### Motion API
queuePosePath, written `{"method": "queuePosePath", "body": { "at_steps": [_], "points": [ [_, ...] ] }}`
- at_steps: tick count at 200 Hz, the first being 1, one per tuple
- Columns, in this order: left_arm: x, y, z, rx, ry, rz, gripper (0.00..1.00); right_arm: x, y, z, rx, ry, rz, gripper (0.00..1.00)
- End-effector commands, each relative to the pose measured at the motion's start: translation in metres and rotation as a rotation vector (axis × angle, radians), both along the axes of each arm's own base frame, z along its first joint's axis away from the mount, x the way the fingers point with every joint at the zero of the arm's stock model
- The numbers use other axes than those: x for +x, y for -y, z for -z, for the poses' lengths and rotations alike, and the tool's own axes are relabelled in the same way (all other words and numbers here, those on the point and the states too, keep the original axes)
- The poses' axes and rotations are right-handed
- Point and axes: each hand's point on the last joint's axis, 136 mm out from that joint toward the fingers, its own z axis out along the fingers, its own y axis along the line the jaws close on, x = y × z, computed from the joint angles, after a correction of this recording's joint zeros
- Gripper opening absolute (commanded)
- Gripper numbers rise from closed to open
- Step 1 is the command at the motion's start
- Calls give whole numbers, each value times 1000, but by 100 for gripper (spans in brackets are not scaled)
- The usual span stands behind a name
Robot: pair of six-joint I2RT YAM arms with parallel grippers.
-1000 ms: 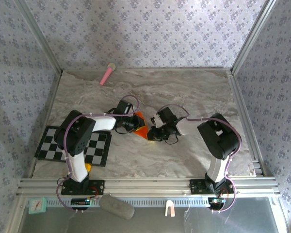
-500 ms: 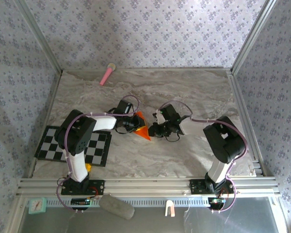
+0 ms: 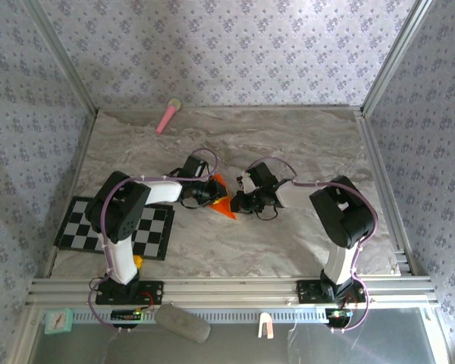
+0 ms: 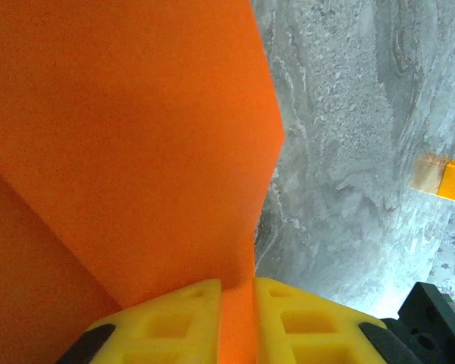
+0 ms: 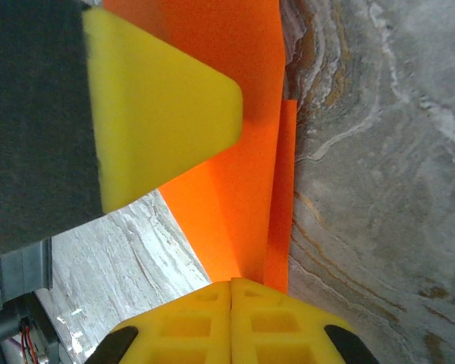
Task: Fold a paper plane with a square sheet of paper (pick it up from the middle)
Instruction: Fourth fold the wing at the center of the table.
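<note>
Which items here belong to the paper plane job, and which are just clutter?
In the job:
- orange paper, creased
- left gripper, clamped on the paper
- right gripper, shut on the paper's edge

Lying about:
- pink stick, far edge of the table
- checkered mat
- grey lump, in front of the rail
</note>
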Motion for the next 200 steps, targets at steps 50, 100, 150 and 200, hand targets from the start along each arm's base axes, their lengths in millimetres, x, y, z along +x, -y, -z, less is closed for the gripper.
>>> {"method": "queuePosePath", "body": {
  "at_steps": [50,100,150,200],
  "points": [
    [5,7,-10,-18,14,19,20,-4,12,24,-113,-35,20,6],
    [16,-1,-31,-25,84,0,24,-8,21,34,-167,-61,36,5],
    [22,-13,-28,-28,113,-1,25,-11,29,39,-213,-79,40,5],
    [30,-10,-18,-26,111,11,23,-10,32,40,-234,-82,39,5]
  ]
}}
